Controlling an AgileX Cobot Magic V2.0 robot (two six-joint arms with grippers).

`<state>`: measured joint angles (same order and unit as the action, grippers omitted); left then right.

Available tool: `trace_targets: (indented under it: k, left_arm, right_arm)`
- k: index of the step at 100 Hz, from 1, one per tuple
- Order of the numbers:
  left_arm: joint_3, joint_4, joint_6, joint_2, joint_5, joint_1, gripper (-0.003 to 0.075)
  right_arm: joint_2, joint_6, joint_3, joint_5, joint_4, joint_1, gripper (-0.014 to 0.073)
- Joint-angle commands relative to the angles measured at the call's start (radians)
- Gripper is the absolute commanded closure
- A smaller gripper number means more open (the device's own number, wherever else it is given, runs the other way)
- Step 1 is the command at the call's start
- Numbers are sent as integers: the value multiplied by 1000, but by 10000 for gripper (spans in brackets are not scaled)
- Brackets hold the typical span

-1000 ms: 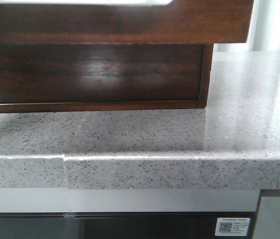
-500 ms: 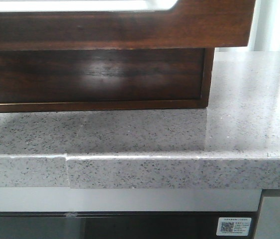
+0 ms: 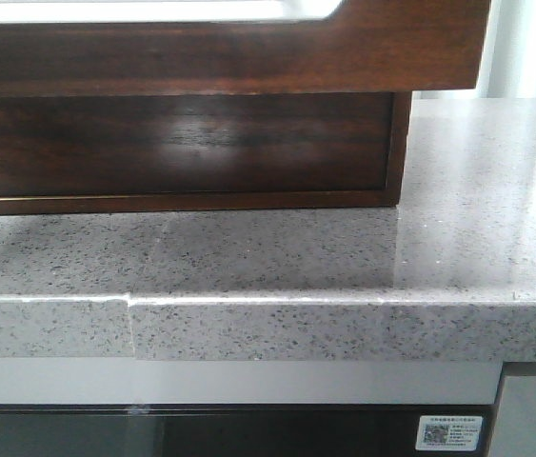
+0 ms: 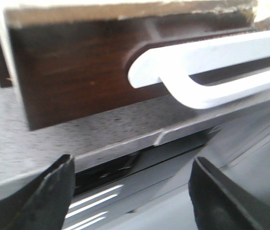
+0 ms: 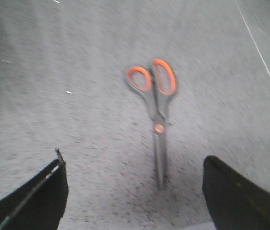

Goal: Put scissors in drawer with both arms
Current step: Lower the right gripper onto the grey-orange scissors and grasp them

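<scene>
The drawer [image 3: 248, 52] is a wide glossy dark-brown front at the top of the front view, with a white rounded-corner area [image 3: 153, 9] along its top edge. In the left wrist view the drawer front [image 4: 72, 81] carries a white bar handle [image 4: 206, 62]. My left gripper [image 4: 131, 165] is open and empty, off the counter edge and short of the handle. The scissors [image 5: 156, 105], orange-handled and closed, lie flat on the speckled counter. My right gripper [image 5: 134, 165] is open and empty, with the blade tip between its fingers. Neither gripper shows in the front view.
The dark wooden cabinet body [image 3: 172, 143] stands on the grey speckled stone counter [image 3: 344, 257], under the drawer front. The counter's front edge [image 3: 296, 328] has a seam at the left. Below it is a dark panel with a white label [image 3: 448, 433].
The whole front view has shifted slightly to the right. The drawer front sits a little lower in the picture. No gripper has entered that view.
</scene>
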<state>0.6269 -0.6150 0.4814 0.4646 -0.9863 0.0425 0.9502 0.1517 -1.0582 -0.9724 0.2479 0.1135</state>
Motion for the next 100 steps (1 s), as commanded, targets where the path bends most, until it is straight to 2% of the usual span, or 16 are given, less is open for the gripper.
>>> trace_targets:
  k: [1,8,24,37,69,100]
  left_arm:
    - [77,66,-40,4,43,43,247]
    - [106,125,-51,4,66,72,247]
    - [114,142,-51,4,155,111,247]
    - [114,162,-51,4,213,113,247]
    - [112,162,-51,4,277,113,247]
    - [112,162,-51,4,277,113,247]
  right_arm:
    - [53,-16,-43,32,-8,79,71]
    - [111,-81,-49,24,-89,160,79]
    - [243,-256,-49,14,-317,337,138]
    - [332,-341,-49,12,-368,404,162]
    - [535,-391,-170,-78,-361,402,221]
    - [674,-439,-293,-114,-323,309,230]
